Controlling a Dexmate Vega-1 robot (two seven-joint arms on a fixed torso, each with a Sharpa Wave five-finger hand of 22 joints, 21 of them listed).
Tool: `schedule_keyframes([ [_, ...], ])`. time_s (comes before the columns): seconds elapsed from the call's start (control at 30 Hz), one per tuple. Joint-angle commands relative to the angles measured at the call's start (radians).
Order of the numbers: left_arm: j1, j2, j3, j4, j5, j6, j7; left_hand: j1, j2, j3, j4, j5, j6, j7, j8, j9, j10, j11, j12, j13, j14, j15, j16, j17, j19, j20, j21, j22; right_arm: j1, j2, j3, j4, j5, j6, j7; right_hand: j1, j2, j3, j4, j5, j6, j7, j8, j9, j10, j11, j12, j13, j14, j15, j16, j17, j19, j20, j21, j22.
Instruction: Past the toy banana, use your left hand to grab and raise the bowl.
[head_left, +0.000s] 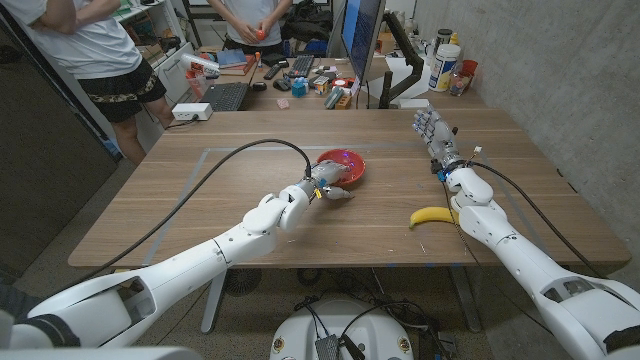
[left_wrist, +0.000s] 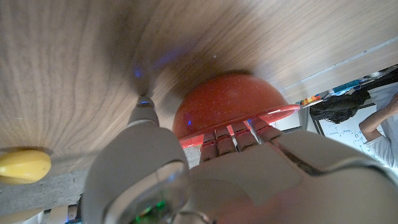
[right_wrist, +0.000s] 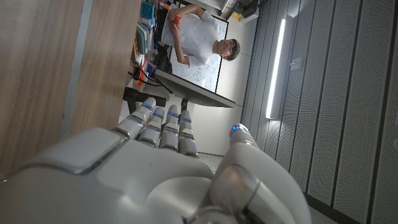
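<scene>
The red bowl (head_left: 345, 162) sits a little beyond the middle of the wooden table (head_left: 200, 215). My left hand (head_left: 327, 187) is at its near rim. In the left wrist view the fingers (left_wrist: 239, 132) hook over the rim of the bowl (left_wrist: 227, 102), while the thumb (left_wrist: 144, 112) points along the outer wall beside it. The bowl is still on the table. The yellow toy banana (head_left: 432, 216) (left_wrist: 23, 165) lies to the bowl's right, nearer the front edge. My right hand (head_left: 434, 130) is held level, pointing forward, at the far right, fingers spread, holding nothing (right_wrist: 158, 130).
A black cable (head_left: 225, 165) arcs over the table to my left wrist. Behind the far edge stand two people (head_left: 95, 45), a cluttered desk with a keyboard (head_left: 225, 96), a monitor (head_left: 362, 35) and bottles (head_left: 445, 68). A concrete wall (head_left: 560, 70) is on the right.
</scene>
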Motion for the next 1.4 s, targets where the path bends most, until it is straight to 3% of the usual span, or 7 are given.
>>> schedule_keyframes([
  [0.03, -0.021, -0.023, 0.016, 0.058, -0.028, -0.012, 0.032, 0.013, 0.004, -0.004, -0.003, 0.008, 0.015, -0.001, 0.005, 0.006, 0.015, -0.001, 0.009, 0.005, 0.018, -0.003, 0.011, 0.005, 0.01, -0.029, 0.006, 0.002, 0.0, 0.0, 0.0, 0.006, -0.001, 0.001, -0.001, -0.007, 0.001, -0.005, 0.0, 0.006, 0.002, 0.0, 0.004, 0.004, 0.007, -0.004, 0.0, 0.002, 0.006, 0.0, 0.005, 0.006, 0.01, 0.003, -0.003, 0.004],
  [0.27, -0.033, -0.036, 0.019, 0.078, -0.05, 0.014, 0.02, 0.029, 0.011, 0.001, -0.009, 0.01, 0.033, -0.014, 0.008, 0.006, 0.035, -0.013, 0.013, 0.005, 0.043, -0.016, 0.016, 0.005, 0.028, -0.034, 0.011, 0.001, 0.008, 0.005, -0.004, 0.018, -0.005, 0.002, 0.0, -0.008, 0.0, -0.006, 0.0, 0.006, 0.002, 0.001, 0.003, 0.004, 0.007, -0.005, 0.0, 0.002, 0.007, 0.0, 0.005, 0.006, 0.01, 0.004, -0.003, 0.004],
  [0.47, -0.04, -0.043, 0.027, 0.092, -0.061, 0.022, 0.038, 0.084, 0.03, 0.02, -0.031, 0.012, 0.066, -0.031, 0.014, 0.006, 0.074, -0.032, 0.019, 0.005, 0.087, -0.041, 0.023, 0.004, 0.085, 0.009, 0.027, 0.001, 0.014, 0.009, -0.006, 0.027, -0.007, 0.004, 0.001, -0.008, 0.0, -0.006, -0.001, 0.006, 0.002, 0.0, 0.003, 0.004, 0.007, -0.004, 0.0, 0.002, 0.007, 0.001, 0.006, 0.006, 0.01, 0.004, -0.003, 0.004],
  [0.77, -0.037, -0.058, 0.038, 0.107, -0.059, 0.032, 0.106, 0.333, 0.109, 0.126, -0.067, -0.067, 0.289, -0.081, 0.062, 0.01, 0.321, -0.1, 0.059, 0.011, 0.358, -0.118, 0.068, 0.009, 0.4, -0.013, 0.124, -0.001, 0.016, 0.01, -0.008, 0.029, -0.008, 0.003, 0.001, -0.009, -0.001, -0.007, -0.001, 0.006, 0.001, 0.001, 0.003, 0.004, 0.007, -0.005, 0.0, 0.002, 0.007, 0.0, 0.005, 0.006, 0.01, 0.005, -0.003, 0.004],
  [0.83, -0.038, -0.06, 0.042, 0.107, -0.057, 0.039, 0.107, 0.371, 0.118, 0.147, -0.067, -0.091, 0.333, -0.09, 0.071, 0.011, 0.368, -0.091, 0.067, 0.014, 0.414, -0.132, 0.077, 0.01, 0.456, -0.021, 0.144, -0.001, 0.015, 0.009, -0.008, 0.027, -0.008, 0.002, 0.001, -0.009, -0.002, -0.007, -0.001, 0.007, 0.001, 0.001, 0.003, 0.004, 0.007, -0.005, 0.0, 0.002, 0.008, 0.001, 0.006, 0.006, 0.01, 0.005, -0.003, 0.004],
  [1.07, -0.04, -0.06, 0.05, 0.104, -0.062, 0.052, 0.103, 0.449, 0.125, 0.196, -0.069, -0.114, 0.454, -0.106, 0.104, 0.013, 0.478, -0.105, 0.085, 0.027, 0.546, -0.176, 0.103, 0.019, 0.555, -0.035, 0.181, -0.001, 0.005, 0.004, -0.004, 0.017, -0.007, 0.002, -0.004, -0.01, -0.002, -0.008, -0.001, 0.007, -0.001, 0.0, 0.003, 0.004, 0.007, -0.004, 0.0, 0.002, 0.007, 0.001, 0.005, 0.006, 0.01, 0.005, -0.003, 0.004],
  [1.4, -0.031, -0.061, 0.044, 0.089, -0.085, 0.062, 0.118, 0.521, 0.105, 0.242, -0.065, -0.118, 0.582, -0.105, 0.136, 0.013, 0.602, -0.119, 0.094, 0.048, 0.694, -0.203, 0.113, 0.028, 0.687, -0.099, 0.238, -0.004, 0.003, 0.001, -0.003, 0.012, -0.005, 0.001, 0.0, -0.011, -0.003, -0.009, -0.001, 0.007, -0.002, 0.0, 0.002, 0.004, 0.007, -0.005, 0.0, 0.002, 0.009, 0.002, 0.006, 0.006, 0.011, 0.005, -0.003, 0.004],
])
